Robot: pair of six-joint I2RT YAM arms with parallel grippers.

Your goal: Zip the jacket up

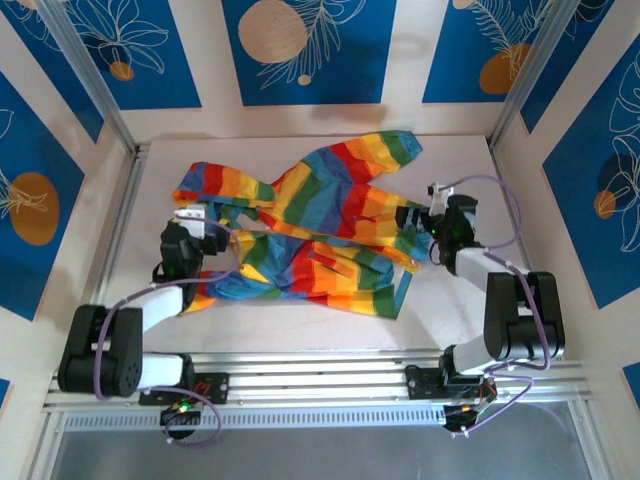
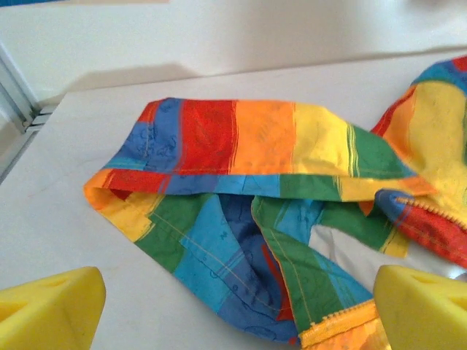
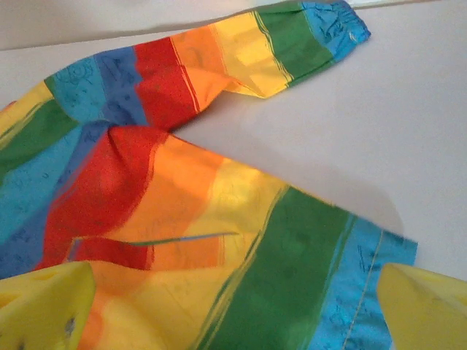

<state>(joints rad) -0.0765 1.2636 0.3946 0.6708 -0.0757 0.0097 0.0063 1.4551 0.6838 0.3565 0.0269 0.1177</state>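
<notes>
1. A jacket [image 1: 320,225] is spread, crumpled, across the middle of the desk [image 1: 455,300], with its hood [image 1: 215,188] at the left and its hem at the right
2. The left hand [image 1: 205,228] is held at the jacket's left end, just below the hood
3. In the left wrist view its yellow fingers [image 2: 47,310] are seen wide apart with nothing clamped between them; the hood is laid flat beyond them and the neck opening is seen between them
4. Zip teeth [image 2: 430,215] are seen along one front edge, and a second run lies by the right finger; the two runs are apart, with bare desk seen between them
5. One sleeve [image 1: 385,150] is stretched toward the far right corner, its blue cuff [image 3: 332,29] laid flat on the desk
6. The right hand [image 1: 418,228] is held at the jacket's right edge; its fingers [image 3: 419,306] are apart over the blue hem [image 3: 357,292], and whether the cloth is touched cannot be told
</notes>
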